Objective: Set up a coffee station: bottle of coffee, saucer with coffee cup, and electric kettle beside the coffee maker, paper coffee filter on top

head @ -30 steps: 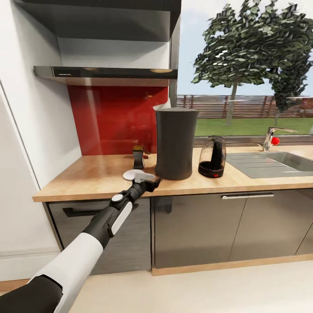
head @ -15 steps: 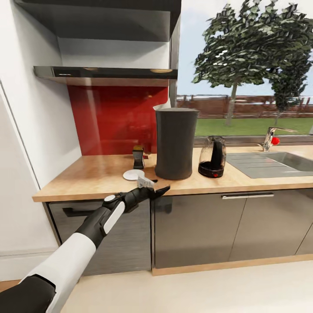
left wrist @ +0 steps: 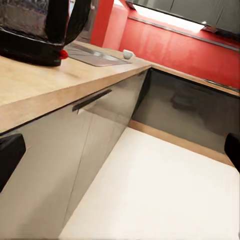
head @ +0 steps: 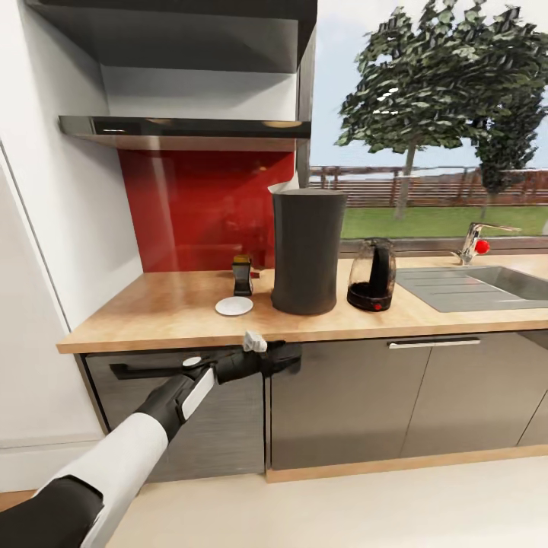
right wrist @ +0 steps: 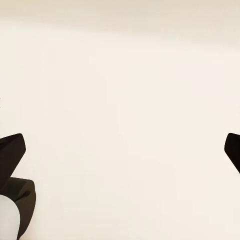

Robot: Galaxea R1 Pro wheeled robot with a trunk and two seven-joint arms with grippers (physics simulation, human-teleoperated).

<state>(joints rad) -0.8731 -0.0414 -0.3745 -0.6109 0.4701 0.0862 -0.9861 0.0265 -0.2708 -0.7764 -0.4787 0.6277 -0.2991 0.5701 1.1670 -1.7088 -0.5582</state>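
The dark-grey coffee maker (head: pixel 308 251) stands on the kitchen countertop (head: pixel 167 308), and the white paper coffee filter (head: pixel 284 185) peeks over its top rim. To its left are the black bottle of coffee (head: pixel 242 275) and the bare white saucer (head: pixel 234 306). On its right sits the glass electric kettle (head: pixel 371 275) (left wrist: pixel 40 25). A tiny white cup (left wrist: pixel 128 54) sits far along the counter, past the draining board. My left gripper (head: pixel 291 352) (left wrist: pixel 120 150) hangs open and empty below the counter edge, before the drawer fronts. My right gripper (right wrist: pixel 122 150) is open over a pale surface.
The kitchen shelf (head: pixel 183 129) runs above the red backsplash. A sink (head: pixel 502 281) with a tap (head: pixel 473 242) lies at the counter's right end. Dark drawer fronts (head: pixel 342 396) sit under the worktop, with pale floor (head: pixel 342 510) in front.
My left arm has drawn back from the saucer and dropped from counter height to below the counter edge. The saucer stays on the countertop.
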